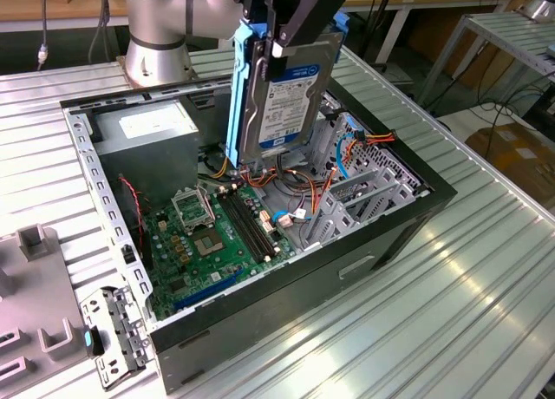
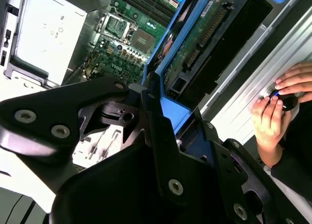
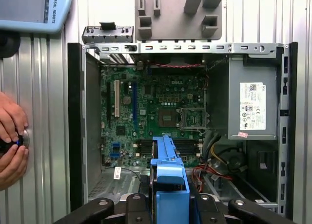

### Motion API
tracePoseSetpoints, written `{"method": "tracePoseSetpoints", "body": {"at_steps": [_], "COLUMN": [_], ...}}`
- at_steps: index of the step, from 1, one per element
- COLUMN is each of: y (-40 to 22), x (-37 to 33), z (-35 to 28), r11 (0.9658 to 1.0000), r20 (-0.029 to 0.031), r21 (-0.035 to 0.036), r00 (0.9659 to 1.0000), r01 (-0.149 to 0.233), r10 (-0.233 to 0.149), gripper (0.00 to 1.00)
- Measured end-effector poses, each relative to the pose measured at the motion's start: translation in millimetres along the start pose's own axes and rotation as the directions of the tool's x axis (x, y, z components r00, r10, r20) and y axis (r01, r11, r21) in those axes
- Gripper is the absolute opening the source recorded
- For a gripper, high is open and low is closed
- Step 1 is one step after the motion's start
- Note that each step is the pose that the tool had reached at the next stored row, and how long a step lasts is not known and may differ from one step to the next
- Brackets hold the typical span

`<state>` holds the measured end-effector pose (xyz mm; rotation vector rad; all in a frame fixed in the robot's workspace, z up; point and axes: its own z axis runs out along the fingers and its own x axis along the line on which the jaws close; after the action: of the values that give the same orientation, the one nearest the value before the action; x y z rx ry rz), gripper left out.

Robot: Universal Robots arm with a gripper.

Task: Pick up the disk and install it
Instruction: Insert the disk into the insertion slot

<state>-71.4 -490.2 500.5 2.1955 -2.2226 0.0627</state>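
The disk [image 1: 286, 95] hangs upright above the open computer case [image 1: 347, 260]. It has a dark metal body, a white label with a blue band and blue rails along its edges. My gripper [image 1: 276, 43] is shut on its upper end. In the second wrist view the disk's green circuit-board side [image 2: 204, 34] faces sideways toward the camera, and a black finger [image 2: 151, 112] presses on the blue rail. In the first wrist view the blue carrier [image 3: 168, 175] sits between my black gripper parts [image 3: 168, 207], over the case's inner edge.
Inside the case lie the green motherboard [image 1: 217, 234], the grey power supply [image 1: 156, 121], a metal drive cage [image 1: 364, 191] and loose cables. A grey fixture [image 1: 35, 286] and a metal bracket [image 1: 113, 330] lie at the exterior view's left. A person's hands [image 2: 273, 112] rest beside the case.
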Motion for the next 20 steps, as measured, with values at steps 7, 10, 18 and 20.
{"method": "tracePoseSetpoints", "body": {"at_steps": [7, 10, 18, 20], "y": [-0.8, -8.5, -39.9, -43.1], "x": [11.0, 12.2, 44.1, 46.8], "z": [0.6, 0.7, 3.5, 3.7], "r11": [1.0000, 1.0000, 1.0000, 1.0000], "r20": [0.0000, 0.0000, 0.0000, 0.0000], "r21": [-0.0001, -0.0010, -0.0046, -0.0056], "r00": [1.0000, 1.0000, 1.0000, 1.0000], "r01": [0.000, 0.000, 0.000, 0.000], "r10": [0.000, 0.000, 0.000, 0.000], "gripper": [0.37, 0.37, 0.37, 0.37]}}
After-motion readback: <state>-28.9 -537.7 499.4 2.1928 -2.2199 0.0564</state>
